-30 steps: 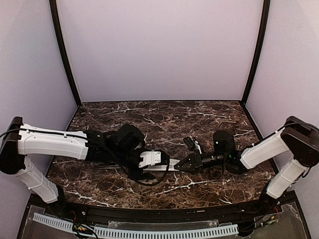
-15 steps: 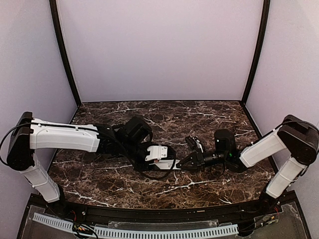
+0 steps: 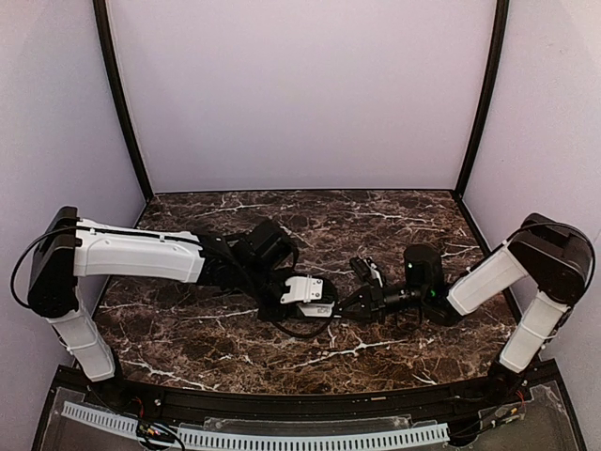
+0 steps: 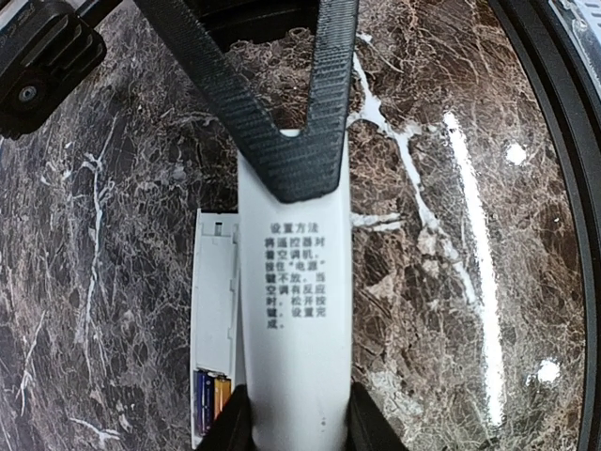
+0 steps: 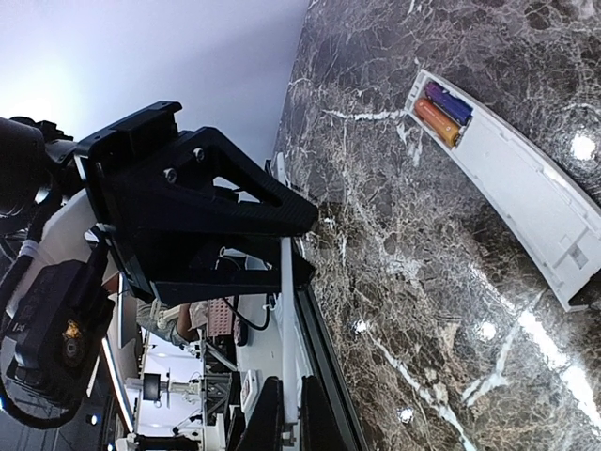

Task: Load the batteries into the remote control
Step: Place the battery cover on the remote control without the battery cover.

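- Two batteries (image 5: 441,111), one orange and one purple, side by side in the recess at one end of the remote control (image 5: 526,193), which lies flat on the marble surface (image 4: 451,282).
- One white battery cover (image 4: 296,319) with printed text, alongside the remote, off the recess.
- Left claw (image 4: 296,427): pinching the cover's edges beside the remote's battery end.
- Right claw (image 5: 289,413): pressed together on the cover's opposite end.
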`<control>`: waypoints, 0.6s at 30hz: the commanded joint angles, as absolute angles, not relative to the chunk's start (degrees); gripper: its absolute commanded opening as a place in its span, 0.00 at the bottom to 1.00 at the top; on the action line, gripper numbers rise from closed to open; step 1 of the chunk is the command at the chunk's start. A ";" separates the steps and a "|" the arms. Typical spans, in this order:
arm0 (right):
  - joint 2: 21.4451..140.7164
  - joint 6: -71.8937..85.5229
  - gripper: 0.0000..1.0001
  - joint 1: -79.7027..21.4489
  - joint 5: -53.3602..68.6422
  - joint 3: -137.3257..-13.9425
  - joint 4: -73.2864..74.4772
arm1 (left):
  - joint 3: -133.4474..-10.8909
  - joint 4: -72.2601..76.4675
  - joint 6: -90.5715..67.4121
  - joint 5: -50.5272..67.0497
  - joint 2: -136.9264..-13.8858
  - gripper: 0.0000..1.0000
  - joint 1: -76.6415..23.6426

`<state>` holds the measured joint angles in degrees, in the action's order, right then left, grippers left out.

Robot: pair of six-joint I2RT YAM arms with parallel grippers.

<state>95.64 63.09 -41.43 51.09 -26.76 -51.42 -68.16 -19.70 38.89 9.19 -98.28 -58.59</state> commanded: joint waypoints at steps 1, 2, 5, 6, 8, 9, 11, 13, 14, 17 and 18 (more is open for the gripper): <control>98.36 65.64 0.00 -40.16 52.10 -26.42 -57.40 | -70.14 -21.78 41.88 10.98 -99.48 0.25 -56.60; 98.88 65.92 0.00 -39.84 52.13 -26.52 -57.69 | -70.40 -21.81 42.18 11.67 -100.02 0.24 -56.30; 100.23 65.79 0.05 -39.09 52.15 -27.33 -57.59 | -71.90 -22.42 43.43 13.26 -101.82 0.23 -54.67; 100.61 65.64 0.06 -38.84 52.00 -27.64 -57.24 | -72.21 -22.70 44.43 13.23 -102.19 0.22 -54.54; 102.33 65.73 0.04 -38.41 51.92 -28.67 -56.61 | -73.50 -23.62 45.88 13.08 -103.62 0.22 -54.10; 103.16 66.02 0.02 -38.22 52.02 -29.16 -56.71 | -74.63 -24.07 46.28 13.40 -104.65 0.22 -53.69; 104.86 66.69 0.00 -37.83 52.11 -30.26 -56.98 | -76.07 -25.12 46.84 14.35 -106.05 0.24 -53.05; 106.56 68.28 0.00 -37.42 52.25 -30.59 -59.29 | -76.64 -25.08 46.91 14.77 -106.82 0.33 -52.22; 107.42 69.23 0.00 -37.05 52.43 -30.74 -60.80 | -76.64 -24.81 46.88 14.94 -106.93 0.37 -51.86; 109.80 71.59 0.00 -36.32 52.63 -31.00 -64.86 | -76.57 -24.52 47.32 15.69 -106.78 0.54 -50.32; 110.57 72.29 0.00 -36.17 52.72 -31.32 -65.92 | -76.40 -24.34 47.48 15.80 -106.69 0.57 -49.99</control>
<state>107.74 68.77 -37.15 51.75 -30.24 -59.27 -75.22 -22.87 46.24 14.04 -107.57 -51.66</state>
